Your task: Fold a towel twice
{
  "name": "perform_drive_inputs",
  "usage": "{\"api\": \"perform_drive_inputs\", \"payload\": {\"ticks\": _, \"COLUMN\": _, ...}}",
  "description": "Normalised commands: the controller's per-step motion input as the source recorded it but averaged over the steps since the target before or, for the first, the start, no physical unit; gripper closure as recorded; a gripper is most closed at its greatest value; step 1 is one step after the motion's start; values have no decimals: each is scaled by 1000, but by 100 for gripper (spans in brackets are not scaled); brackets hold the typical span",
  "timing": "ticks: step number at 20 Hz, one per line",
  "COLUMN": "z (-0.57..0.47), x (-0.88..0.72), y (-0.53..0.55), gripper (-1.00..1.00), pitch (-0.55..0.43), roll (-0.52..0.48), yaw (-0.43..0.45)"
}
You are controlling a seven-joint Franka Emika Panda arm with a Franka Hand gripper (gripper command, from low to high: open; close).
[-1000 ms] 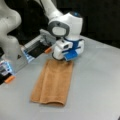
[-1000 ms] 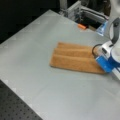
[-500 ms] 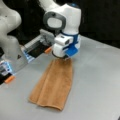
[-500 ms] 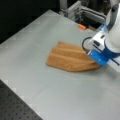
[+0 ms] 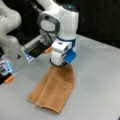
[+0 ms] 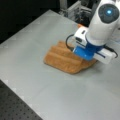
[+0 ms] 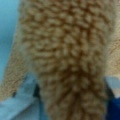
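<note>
As my arm leans low over the grey table (image 5: 100, 75), the pincer (image 5: 60, 64) pinches one end of the towel (image 5: 53, 91). In both front views that end is lifted, the rest trailing away from the pincer, flat and already doubled lengthwise. Wrist view: terry cloth (image 7: 67, 57) bunched between the fingers (image 7: 25, 100).

The gripper (image 5: 60, 65) hides the far end of the towel (image 5: 53, 91) in both front views; its fingertips stay unseen. In the wrist view, terry pile (image 7: 67, 57) fills the middle.
</note>
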Motion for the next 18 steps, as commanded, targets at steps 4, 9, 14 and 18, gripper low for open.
{"api": "perform_drive_inputs", "payload": {"ticks": 4, "z": 271, "x": 196, "y": -599, "gripper": 100, "pitch": 237, "roll": 92, "yaw": 51}}
{"api": "perform_drive_inputs", "payload": {"ticks": 9, "z": 120, "x": 218, "y": -400, "gripper": 100, "pitch": 176, "roll": 98, "yaw": 50}}
{"api": "perform_drive_inputs", "payload": {"ticks": 14, "z": -27, "x": 324, "y": -288, "gripper": 100, "pitch": 98, "roll": 98, "yaw": 56}}
{"api": "perform_drive_inputs", "payload": {"ticks": 18, "z": -22, "x": 359, "y": -254, "gripper": 100, "pitch": 71, "roll": 99, "yaw": 79}}
